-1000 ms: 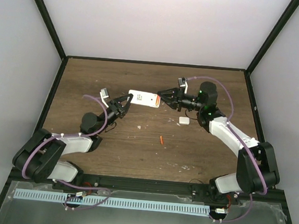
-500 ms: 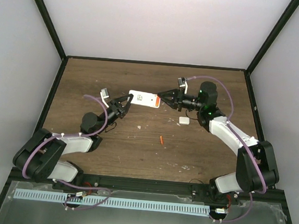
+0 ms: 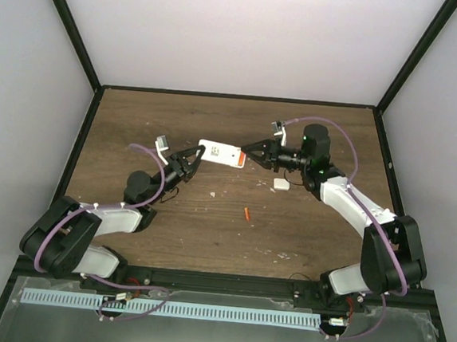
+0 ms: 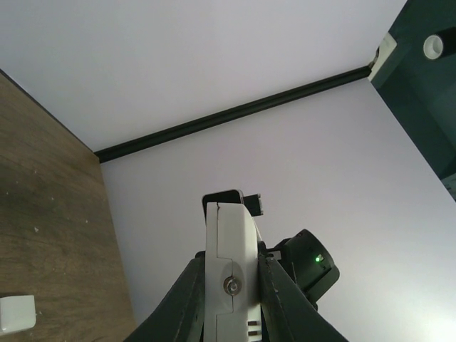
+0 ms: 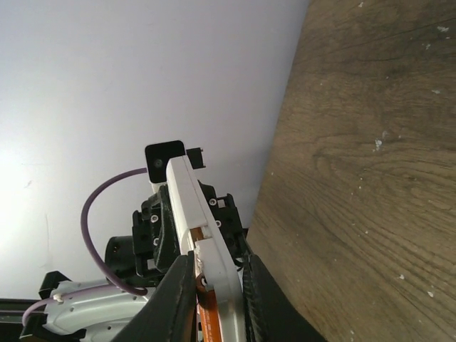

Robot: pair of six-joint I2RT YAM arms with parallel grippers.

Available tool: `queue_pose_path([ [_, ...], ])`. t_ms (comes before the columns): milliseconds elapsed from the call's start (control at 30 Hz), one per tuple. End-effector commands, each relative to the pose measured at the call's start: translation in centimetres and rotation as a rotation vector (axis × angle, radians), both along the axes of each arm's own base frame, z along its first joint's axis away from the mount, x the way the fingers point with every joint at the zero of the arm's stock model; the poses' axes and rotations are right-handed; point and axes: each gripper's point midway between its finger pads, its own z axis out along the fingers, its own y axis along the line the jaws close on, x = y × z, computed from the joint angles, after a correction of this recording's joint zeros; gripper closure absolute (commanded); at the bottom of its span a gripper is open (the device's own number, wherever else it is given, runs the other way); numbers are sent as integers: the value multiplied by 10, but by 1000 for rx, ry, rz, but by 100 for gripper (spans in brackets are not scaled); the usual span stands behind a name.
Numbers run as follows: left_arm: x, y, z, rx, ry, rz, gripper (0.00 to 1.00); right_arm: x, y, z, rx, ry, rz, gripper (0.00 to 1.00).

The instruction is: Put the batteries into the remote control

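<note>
left tool holds remote control end | right tool holds other end | far from table edges

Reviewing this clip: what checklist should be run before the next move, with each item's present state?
1. Left gripper clamped on the small white rectangular remote control: ok.
2. Right gripper closed on the remote's other end: ok, fingers look pressed to both sides.
3. First battery seated in the remote: cannot tell; only an orange patch shows at that end.
4. Thin orange stick-like battery loaded: not ok, it lies on the brown wooden table.
5. Small plain white cover piece in view: ok, on the table near the right arm.
</note>
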Motion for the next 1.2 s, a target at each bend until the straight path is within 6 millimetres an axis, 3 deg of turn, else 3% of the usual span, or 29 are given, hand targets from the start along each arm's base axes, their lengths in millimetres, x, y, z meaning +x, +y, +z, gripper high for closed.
queue_pose_path([
  [0,4,0,13,-7,-42,21,100,-2,-2,17,-24,-86,5,89],
  [500,7,0,7,18,-29,33,100,-3,-7,17,-106,-141,-9,73],
  [667,12,9,-7,59,0,69,100,17,-30,8,-316,-225,-174,66],
  [800,14,23,-20,81,29,104,100,24,-61,-14,-550,-268,-275,64],
  [900,15,32,-27,102,54,130,100,19,-78,-45,-680,-220,-291,63],
  [1000,17,41,-30,112,74,161,100,3,-86,-86,-784,-143,-257,65],
  [1167,25,51,-25,124,89,207,100,-32,-80,-143,-903,-62,-171,67],
])
